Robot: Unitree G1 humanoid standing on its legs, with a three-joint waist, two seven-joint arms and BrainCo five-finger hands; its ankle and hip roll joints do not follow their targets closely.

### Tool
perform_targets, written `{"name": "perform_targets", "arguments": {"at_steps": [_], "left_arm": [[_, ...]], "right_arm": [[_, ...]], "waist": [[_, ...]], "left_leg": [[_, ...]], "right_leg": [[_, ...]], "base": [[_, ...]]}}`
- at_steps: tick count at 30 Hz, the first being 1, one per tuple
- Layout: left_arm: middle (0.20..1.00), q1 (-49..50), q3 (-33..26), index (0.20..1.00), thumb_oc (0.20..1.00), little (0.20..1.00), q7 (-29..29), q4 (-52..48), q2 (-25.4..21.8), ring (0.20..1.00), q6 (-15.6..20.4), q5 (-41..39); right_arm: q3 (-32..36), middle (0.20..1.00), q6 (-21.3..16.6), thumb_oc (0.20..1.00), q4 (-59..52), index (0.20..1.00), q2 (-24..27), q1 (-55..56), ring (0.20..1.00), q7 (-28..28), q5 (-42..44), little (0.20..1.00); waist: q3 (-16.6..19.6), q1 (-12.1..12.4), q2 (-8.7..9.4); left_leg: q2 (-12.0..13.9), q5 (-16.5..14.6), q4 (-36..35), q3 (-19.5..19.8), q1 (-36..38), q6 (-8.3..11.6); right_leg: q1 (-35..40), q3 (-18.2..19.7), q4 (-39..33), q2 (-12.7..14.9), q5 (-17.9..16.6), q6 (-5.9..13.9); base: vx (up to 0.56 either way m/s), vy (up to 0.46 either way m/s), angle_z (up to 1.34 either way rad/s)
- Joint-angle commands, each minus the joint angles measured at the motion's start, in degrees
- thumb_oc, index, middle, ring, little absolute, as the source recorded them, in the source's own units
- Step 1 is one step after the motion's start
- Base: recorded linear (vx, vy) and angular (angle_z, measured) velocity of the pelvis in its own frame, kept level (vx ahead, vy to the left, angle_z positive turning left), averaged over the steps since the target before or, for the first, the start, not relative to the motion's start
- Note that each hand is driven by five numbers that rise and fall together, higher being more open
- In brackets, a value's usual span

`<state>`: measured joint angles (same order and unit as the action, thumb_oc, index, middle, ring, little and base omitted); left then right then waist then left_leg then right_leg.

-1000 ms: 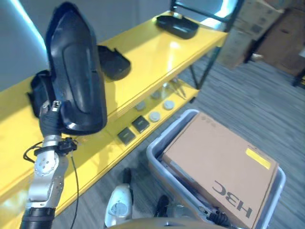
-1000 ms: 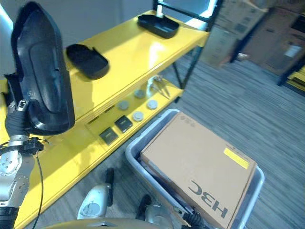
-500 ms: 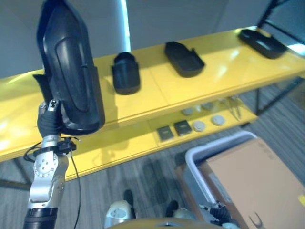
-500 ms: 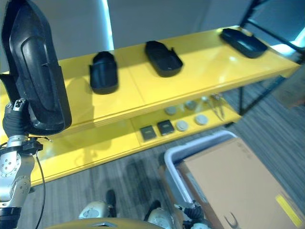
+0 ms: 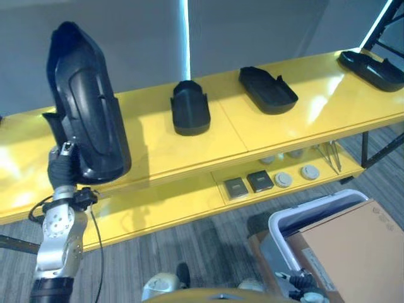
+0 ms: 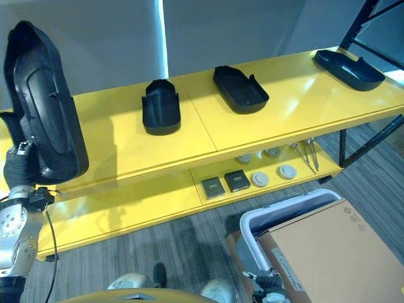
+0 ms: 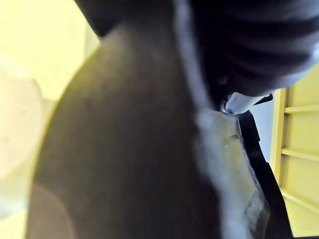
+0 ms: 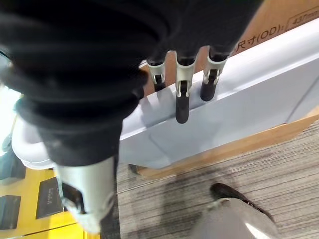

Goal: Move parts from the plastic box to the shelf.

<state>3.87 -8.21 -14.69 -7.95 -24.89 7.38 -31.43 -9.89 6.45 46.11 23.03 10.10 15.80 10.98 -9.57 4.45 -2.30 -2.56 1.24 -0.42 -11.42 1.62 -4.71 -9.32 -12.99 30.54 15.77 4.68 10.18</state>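
The right wrist view shows the right hand [image 8: 182,84] hanging slack beside the plastic box [image 8: 239,107].

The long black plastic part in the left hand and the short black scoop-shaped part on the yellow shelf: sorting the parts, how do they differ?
The long black plastic part stands upright, raised in the left hand; the short black scoop-shaped part lies flat on the yellow shelf's top board. The held part is longer and tapered, the scoop stubby with one open end. Both are dark moulded plastic.
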Motion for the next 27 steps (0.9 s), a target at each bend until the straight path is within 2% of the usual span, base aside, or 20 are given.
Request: {"name": "perform_targets", "arguments": {"at_steps": [1,3,4,7,8,11,13,14,15,16,17,18,20,22,23,25,26,27], "left_arm": [[0.2,-3.8,0.2,0.2,0.2,0.2,-1.3,-5.0,-3.4,0.2,4.4,-0.2],[0.2,-4.1,1.0,0.2,0.2,0.2,-1.8,-5.8,-2.8,0.2,3.8,0.7],[0.2,-4.1,1.2,0.2,0.2,0.2,-1.8,-6.3,-2.6,0.2,3.4,0.9],[0.2,-4.2,2.0,0.2,0.2,0.2,-2.2,-7.6,-1.7,0.2,1.8,1.3],[0.2,-5.2,3.4,0.2,0.2,0.2,-3.2,-7.4,-0.8,0.2,-0.1,1.6],[0.2,-5.6,4.1,0.2,0.2,0.2,-4.4,-6.8,-0.3,0.2,-0.2,1.8],[0.2,-6.1,4.9,0.2,0.2,0.2,-4.6,-6.5,0.3,0.2,-0.2,0.9],[0.2,-6.1,4.9,0.2,0.2,0.2,-4.6,-6.5,0.3,0.2,-0.2,0.9],[0.2,-7.6,6.5,0.2,0.2,0.2,-5.0,-5.5,1.2,0.2,-0.6,0.8],[0.2,-7.8,6.6,0.2,0.2,0.2,-5.0,-5.3,1.3,0.2,-0.6,0.8],[0.2,-8.4,7.3,0.2,0.2,0.2,-4.9,-4.7,1.6,0.2,-0.8,0.1],[0.2,-8.7,7.8,0.2,0.2,0.2,-5.1,-4.3,1.8,0.2,-0.6,-0.3],[0.2,-8.9,8.2,0.2,0.2,0.2,-5.6,-3.8,1.9,0.2,-0.1,0.1],[0.2,-8.2,8.1,0.2,0.2,0.2,-5.6,-3.6,1.7,0.2,0.6,-0.3],[0.2,-8.0,8.0,0.2,0.2,0.2,-5.6,-3.6,1.6,0.2,0.8,-0.4],[0.2,-7.5,7.7,0.2,0.2,0.2,-5.3,-3.5,1.5,0.2,1.4,-0.8],[0.2,-6.8,6.8,0.2,0.2,0.2,-3.8,-3.1,1.2,0.2,2.1,-1.2],[0.2,-6.9,6.7,0.2,0.2,0.2,-3.4,-2.8,1.0,0.2,2.4,-1.0]], "right_arm": [[-2.2,1.0,-2.5,1.0,-2.3,1.0,-5.4,-1.1,1.0,-5.0,1.3,1.0],[-2.0,1.0,-2.9,1.0,-1.8,1.0,-5.1,-1.1,1.0,-5.9,0.8,1.0],[-1.8,1.0,-2.9,1.0,-1.7,1.0,-5.3,-0.9,1.0,-5.9,0.6,1.0],[-1.7,1.0,-2.8,1.0,-1.1,1.0,-5.3,-0.7,1.0,-5.7,1.0,1.0],[-1.3,1.0,-3.8,1.0,1.7,1.0,-4.7,-1.2,1.0,-6.4,1.3,1.0],[-1.1,1.0,-3.8,1.0,2.2,1.0,-4.2,-1.6,1.0,-7.0,0.9,1.0],[-1.0,1.0,-3.2,1.0,1.9,1.0,-3.7,-1.7,1.0,-6.8,1.0,1.0],[-1.0,1.0,-3.2,1.0,1.9,1.0,-3.7,-1.7,1.0,-6.8,1.0,1.0],[-0.6,1.0,-3.2,1.0,1.6,1.0,-3.6,-1.3,1.0,-5.3,2.2,1.0],[-0.5,1.0,-3.2,1.0,1.6,1.0,-3.6,-1.1,1.0,-5.3,2.3,1.0],[0.0,1.0,-3.2,1.0,1.6,1.0,-3.3,-0.8,1.0,-5.2,2.9,1.0],[0.3,1.0,-3.3,1.0,1.8,1.0,-3.2,-0.6,1.0,-5.3,3.0,1.0],[0.8,1.0,-3.6,1.0,2.3,1.0,-2.9,-0.1,1.0,-5.5,2.6,1.0],[1.8,1.0,-3.9,1.0,2.6,1.0,-2.3,0.6,1.0,-5.9,3.0,1.0],[2.0,1.0,-4.0,1.0,2.7,1.0,-2.2,0.8,1.0,-6.0,3.1,1.0],[2.4,1.0,-3.8,1.0,2.4,1.0,-1.9,1.0,1.0,-6.2,3.1,1.0],[3.2,1.0,-3.2,1.0,1.8,1.0,-1.4,1.5,1.0,-6.2,3.7,1.0],[3.7,1.0,-2.9,1.0,1.7,1.0,-1.4,1.4,1.0,-6.1,3.7,1.0]], "waist": [[-1.7,-1.5,0.83],[-2.0,-2.4,1.97],[-1.9,-2.9,2.17],[-1.0,-3.1,2.4],[0.7,-3.1,2.98],[1.4,-3.4,3.6],[1.4,-3.5,4.31],[1.4,-3.5,4.31],[0.7,-4.4,4.77],[0.7,-4.6,4.7],[0.6,-5.3,4.54],[0.5,-5.7,4.2],[0.4,-6.2,3.56],[0.3,-6.4,2.71],[0.4,-6.4,2.52],[0.3,-6.4,2.12],[0.0,-6.9,1.34],[-0.2,-7.3,1.18]], "left_leg": [[-1.8,-1.9,0.5,3.9,-0.2,2.15],[-3.0,-2.8,0.9,4.8,0.7,2.43],[-3.3,-3.2,0.9,5.3,1.1,2.31],[-3.1,-3.1,0.6,5.7,1.6,2.45],[-2.5,-3.2,1.2,4.7,1.6,3.37],[-2.1,-4.3,3.4,2.6,1.1,4.09],[-1.4,-5.6,8.1,-0.2,-0.7,4.96],[-1.4,-5.6,8.1,-0.2,-0.7,4.96],[3.7,-4.0,13.4,-4.5,-3.8,6.91],[4.6,-3.6,13.8,-4.8,-4.1,7.3],[7.4,-2.0,13.3,-6.2,-4.3,8.16],[9.0,-1.1,11.7,-6.5,-3.7,8.64],[11.5,1.1,7.5,-6.5,-2.6,9.57],[14.6,5.2,2.4,-5.3,-1.9,11.17],[15.2,6.3,1.7,-4.9,-2.1,11.49],[16.5,7.5,0.5,-3.9,-2.1,12.0],[18.9,9.1,-0.1,-3.5,-2.0,12.65],[19.0,7.8,0.2,-3.8,-1.7,12.39]], "right_leg": [[0.8,1.3,-10.2,-9.4,-7.0,-0.61],[0.9,1.6,-17.3,-10.6,-9.5,-0.36],[0.8,2.3,-18.6,-10.8,-10.7,-0.03],[2.4,2.9,-21.6,-11.9,-10.1,-1.1],[5.5,2.7,-26.9,-12.7,-9.2,-2.19],[7.2,2.3,-29.6,-12.8,-9.2,-2.68],[8.5,1.2,-30.9,-12.1,-9.0,-3.19],[8.5,1.2,-30.9,-12.1,-9.0,-3.19],[9.4,-0.6,-30.8,-11.1,-8.6,-3.84],[9.5,-0.8,-30.8,-11.1,-8.5,-4.01],[9.7,-1.4,-30.9,-11.0,-8.3,-4.25],[9.9,-1.5,-30.9,-11.0,-8.2,-4.3],[10.5,-1.3,-31.0,-10.9,-7.8,-4.18],[11.0,-0.7,-30.6,-10.6,-6.9,-4.07],[10.8,-0.4,-30.5,-10.6,-6.9,-4.12],[10.7,-0.1,-29.7,-10.1,-6.3,-4.09],[9.8,0.4,-27.5,-9.0,-5.0,-4.2],[8.8,0.6,-26.0,-7.9,-4.7,-3.99]], "base": [[0.09,-0.078,0.44],[0.14,-0.113,0.58],[0.14,-0.087,0.61],[0.17,-0.118,0.51],[0.21,-0.152,0.37],[0.14,-0.107,0.06],[0.06,-0.077,-0.1],[0.01,-0.091,-0.06],[0.01,-0.075,0.03],[0.02,-0.061,0.23],[0.03,0.034,0.34],[0.06,0.093,0.36],[0.07,0.148,0.18],[0.09,0.218,0.06],[0.08,0.201,0.01],[0.05,0.271,-0.19],[0.01,0.459,-0.32],[0.01,0.612,-0.17]]}}
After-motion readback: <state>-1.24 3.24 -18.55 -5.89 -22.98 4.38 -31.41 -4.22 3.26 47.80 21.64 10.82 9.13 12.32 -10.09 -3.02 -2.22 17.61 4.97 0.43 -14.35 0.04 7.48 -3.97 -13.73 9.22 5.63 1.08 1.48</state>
